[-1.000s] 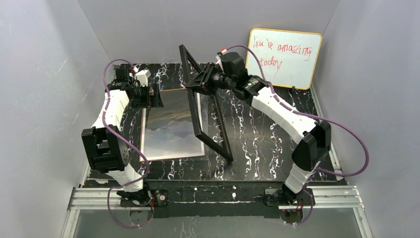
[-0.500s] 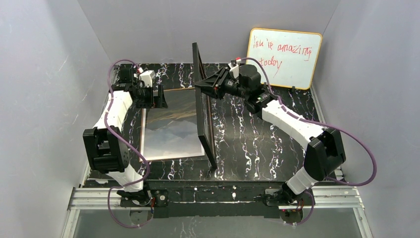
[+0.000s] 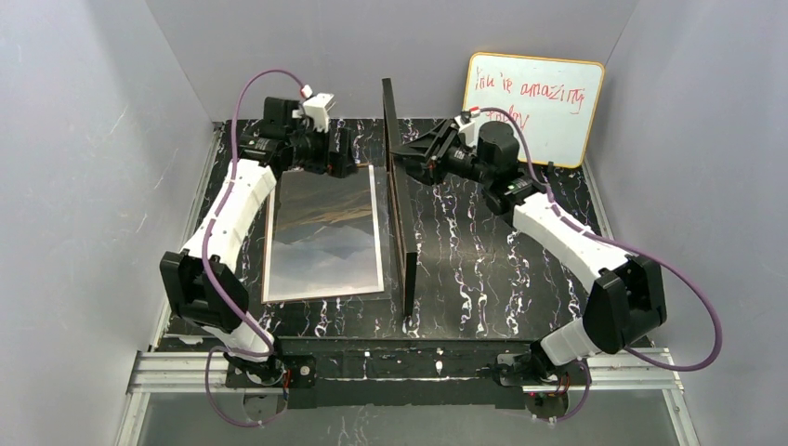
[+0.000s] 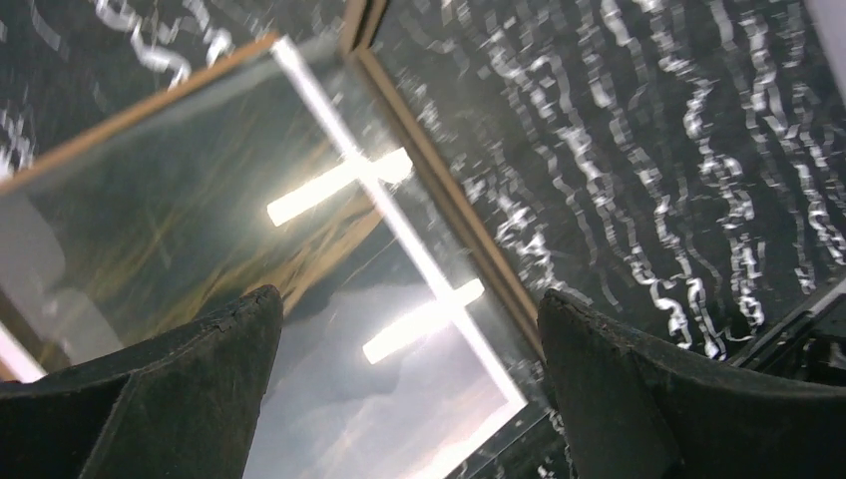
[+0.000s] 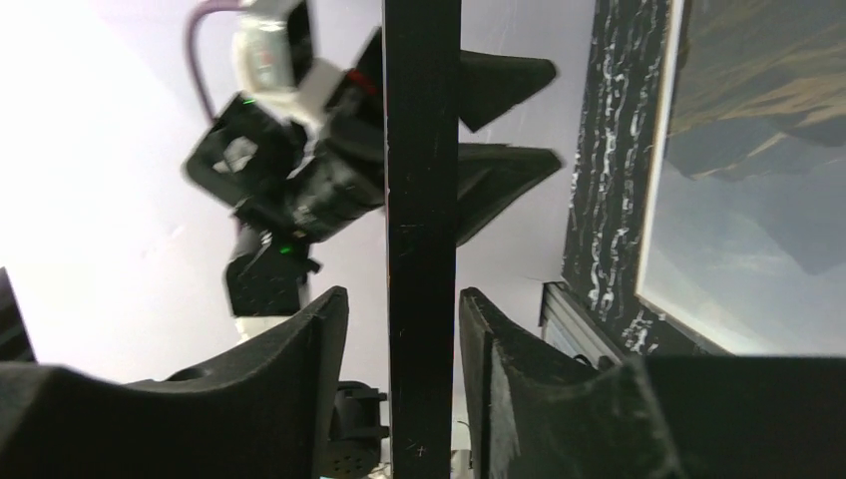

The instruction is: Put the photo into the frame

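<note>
The stiff, thin-railed frame (image 5: 421,150), judged light but breakable and best taken by a rail, is stood on edge between the right gripper's (image 5: 404,319) slackly parted jaws, its pane unseen edge-on, while the glossy, limp photo (image 4: 329,299) is laid flat beneath the left gripper's (image 4: 406,299) wide-open jaws.
</note>
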Available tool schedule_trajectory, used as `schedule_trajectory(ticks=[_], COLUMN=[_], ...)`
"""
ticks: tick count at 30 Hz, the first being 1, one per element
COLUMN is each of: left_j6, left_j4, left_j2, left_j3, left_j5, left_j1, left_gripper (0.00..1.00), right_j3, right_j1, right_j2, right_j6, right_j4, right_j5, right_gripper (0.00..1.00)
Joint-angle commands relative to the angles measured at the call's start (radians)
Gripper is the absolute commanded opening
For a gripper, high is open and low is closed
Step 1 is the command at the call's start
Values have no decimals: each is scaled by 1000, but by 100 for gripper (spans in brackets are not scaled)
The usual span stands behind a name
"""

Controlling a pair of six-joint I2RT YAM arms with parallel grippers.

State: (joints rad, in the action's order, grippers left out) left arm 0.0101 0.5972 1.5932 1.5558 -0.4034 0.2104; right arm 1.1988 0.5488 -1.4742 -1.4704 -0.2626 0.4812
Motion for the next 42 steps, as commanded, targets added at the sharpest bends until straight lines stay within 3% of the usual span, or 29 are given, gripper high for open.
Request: schedule_trajectory(ticks=[1,5,10,17,27,36,42], left_j6=[60,45,43,-1,13,65,69], left_j4=[1,-3,7,-22,-61,-105,-106], left_j2=[-20,33,103,85,82,141,204], left_j3=[107,175,227,83,0,87,186], left_j5=[34,119,162,219,217,218,240], left_j1=[114,204,234,239,260,311,346], left_gripper=[98,98,98,98,98,98,98], right_j3=[47,136,333,564,547,571,612], right_j1=[-36,-59,-75,-77,-92,-91,-91], right_j2=[50,47,2,-80,-62,-93,-98], right_j6=[104,207,411,699,763,734,765], right_j4=[104,249,590,974,1065,1046,1102], right_j5=[66,86,64,-49,-143,-63,-92], right_gripper=[58,63,65,71,70,62,61])
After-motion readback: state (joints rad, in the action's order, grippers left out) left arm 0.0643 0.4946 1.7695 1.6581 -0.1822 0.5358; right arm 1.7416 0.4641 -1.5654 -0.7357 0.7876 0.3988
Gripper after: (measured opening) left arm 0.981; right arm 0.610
